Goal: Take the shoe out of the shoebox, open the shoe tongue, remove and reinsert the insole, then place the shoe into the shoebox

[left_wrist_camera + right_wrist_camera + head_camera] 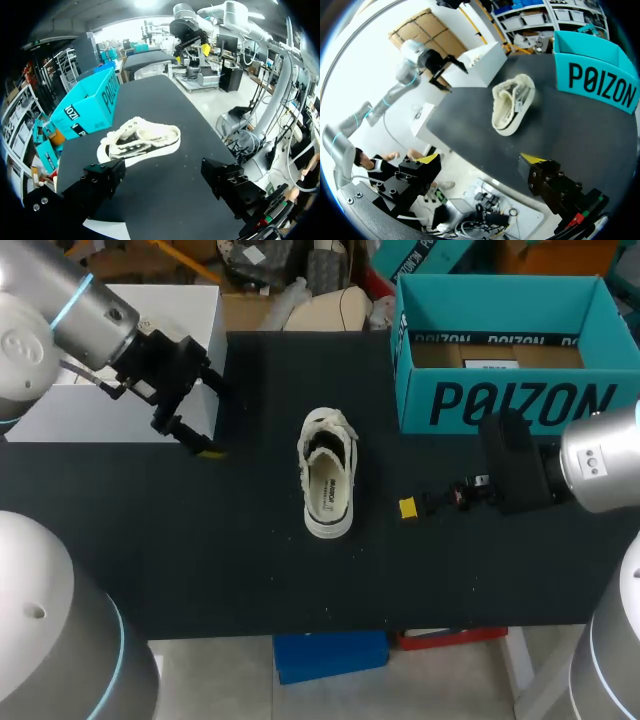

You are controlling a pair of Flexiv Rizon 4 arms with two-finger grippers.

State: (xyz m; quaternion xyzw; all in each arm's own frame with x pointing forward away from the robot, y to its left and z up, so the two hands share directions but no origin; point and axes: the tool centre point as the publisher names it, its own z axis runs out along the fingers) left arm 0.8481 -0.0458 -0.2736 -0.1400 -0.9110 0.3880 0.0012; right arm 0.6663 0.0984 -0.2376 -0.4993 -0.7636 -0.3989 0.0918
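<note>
Nearest, grey housings of the left arm (45, 640) and right arm (612, 660) are shown at either side. Beyond them the black desk (200, 570) is seen. The right claw (480, 160) is positioned over the desk's right part, beside the shoe, its fingers spread wide with nothing between them. The white shoe (328, 475) is set on its sole at mid-desk, outside the shoebox. The left claw (162, 175) is positioned farther back on the left, likewise wide open and empty. The teal shoebox (500, 405), open-topped, is placed at the far right corner.
</note>
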